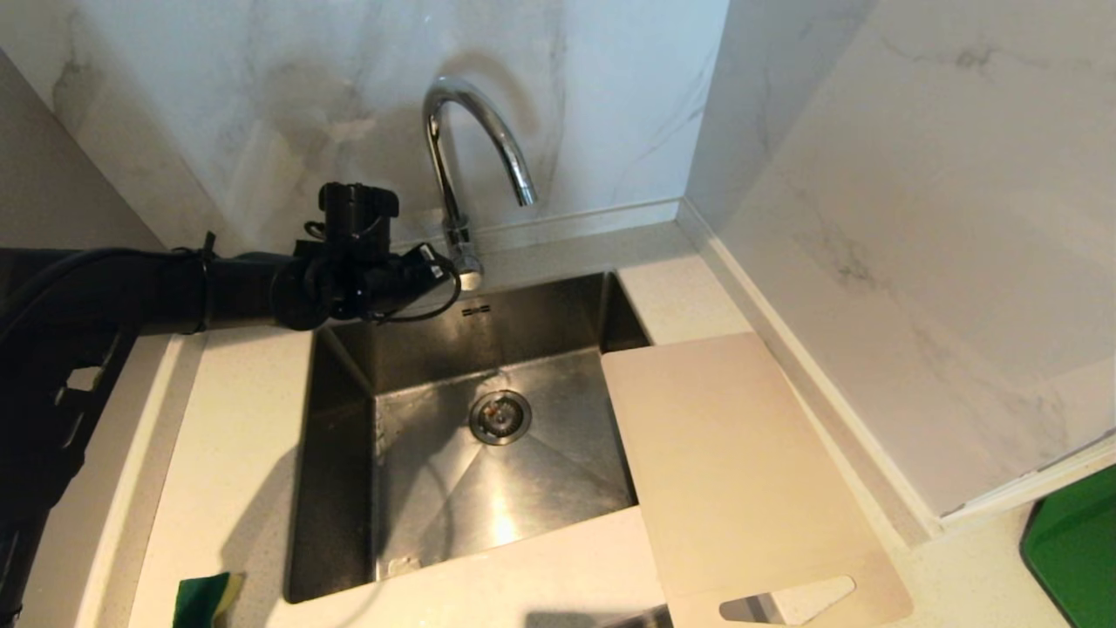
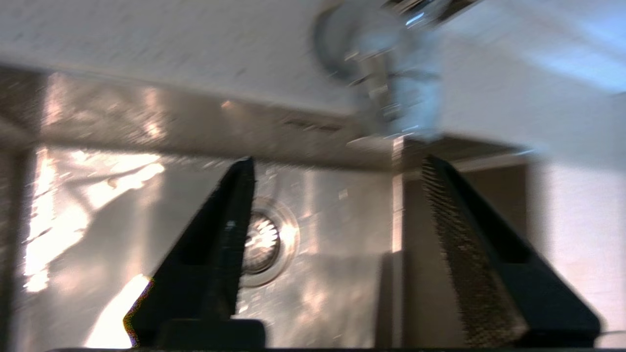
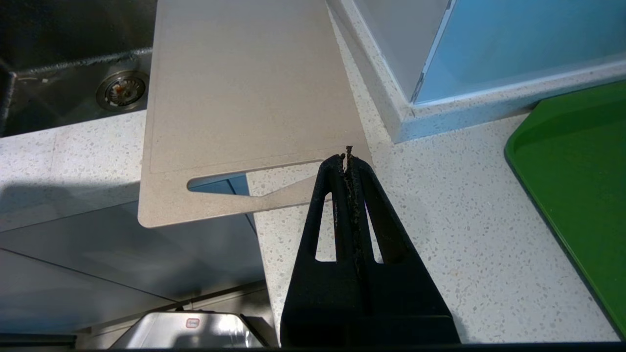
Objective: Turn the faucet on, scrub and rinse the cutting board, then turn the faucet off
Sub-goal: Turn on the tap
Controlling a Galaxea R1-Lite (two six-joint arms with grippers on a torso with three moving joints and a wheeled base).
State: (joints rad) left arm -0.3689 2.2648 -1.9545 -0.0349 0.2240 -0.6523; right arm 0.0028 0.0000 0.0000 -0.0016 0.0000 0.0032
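black fingers [image 2: 234, 230] of my left gripper [image 2: 337, 161] are filling the near edge of the left wrist view, spread wide apart with nothing between them, and the ribbed pad on one is facing inward over the steel sink [image 2: 98, 205]. i'm holding this gripper [image 1: 436, 266] just beside the base of the faucet [image 1: 453, 174], at the back rim of the basin, and i cannot tell whether a fingertip is touching the chrome or sitting just off it. from the wrist, the faucet's base [image 2: 391, 88] is showing blurred just beyond the fingertips, with the round drain [image 2: 264, 239] lying below in the basin. i'm seeing no stream coming from the spout in the head view. my right gripper [image 3: 348, 155] is held still well above the front of the counter [image 3: 440, 220], its fingers pressed together and gripping nothing, with the tips lying over the near edge of the cutting board [image 3: 244, 88], by its angled handle slot. in the head view the cutting board [image 1: 732, 453] is lying flat to the right of the sink [image 1: 349, 410], one long edge hanging over the basin and its slotted end jutting past the counter's front edge. a green and yellow sponge [image 1: 205, 597] is sitting at the front left of the counter, and a green slab [image 1: 1077, 545] is lying well off to the right.
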